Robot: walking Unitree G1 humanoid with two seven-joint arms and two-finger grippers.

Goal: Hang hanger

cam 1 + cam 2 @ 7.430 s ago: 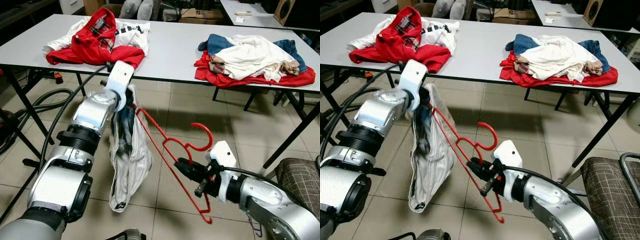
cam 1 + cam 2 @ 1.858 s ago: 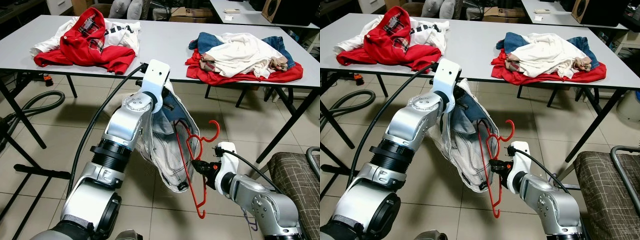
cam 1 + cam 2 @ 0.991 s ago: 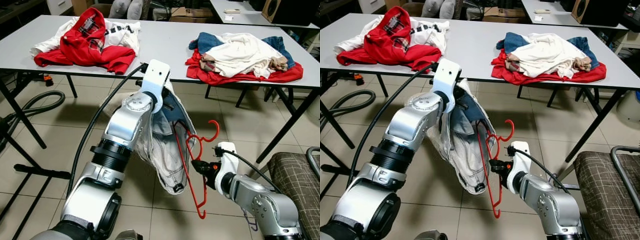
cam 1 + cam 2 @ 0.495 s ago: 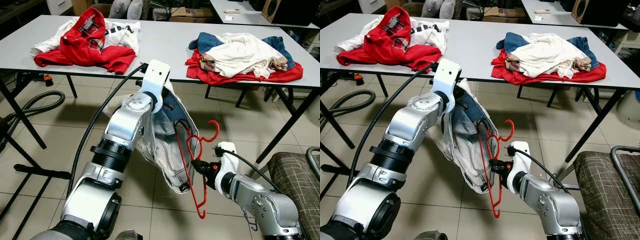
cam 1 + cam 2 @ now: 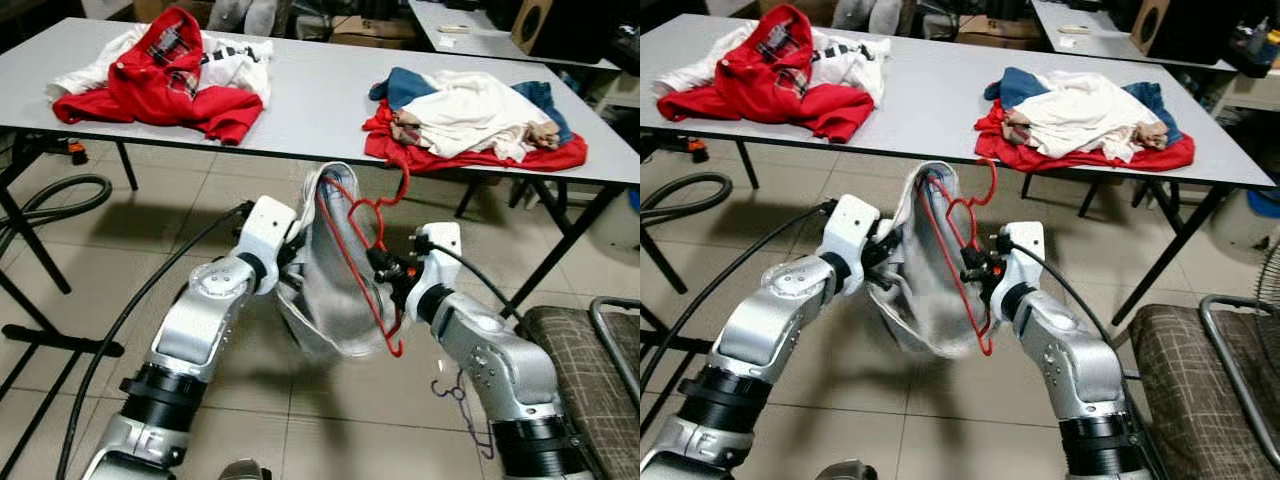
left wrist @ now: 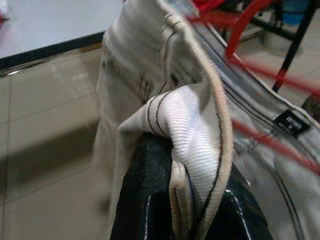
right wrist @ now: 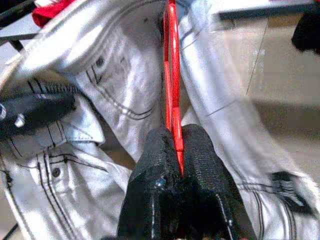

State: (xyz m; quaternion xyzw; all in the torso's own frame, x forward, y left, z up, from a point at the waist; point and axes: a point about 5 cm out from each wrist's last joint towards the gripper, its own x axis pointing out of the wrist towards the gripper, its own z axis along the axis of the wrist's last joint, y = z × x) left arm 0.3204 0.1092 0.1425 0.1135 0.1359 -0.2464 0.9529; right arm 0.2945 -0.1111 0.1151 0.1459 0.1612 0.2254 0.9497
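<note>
Hanger (image 5: pixel 352 250) sits clamped in my right end effector (image 7: pixel 176 145), threaded inside the white jeans (image 5: pixel 325 290), above the floor before the surface (image 5: pixel 300 95). Left end effector (image 6: pixel 172 200) grips the waistband. I'd keep the waistband taut so it seats

grey table (image 5: pixel 310 95) | red-white clothes heap (image 5: pixel 165 65) | mixed clothes heap (image 5: pixel 475 120)

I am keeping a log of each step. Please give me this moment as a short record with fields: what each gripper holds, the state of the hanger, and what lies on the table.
left gripper: shut on white jeans
right gripper: shut on red hanger
hanger: partly inside the jeans, hook up
table: two clothes piles
floor: black hose
</note>
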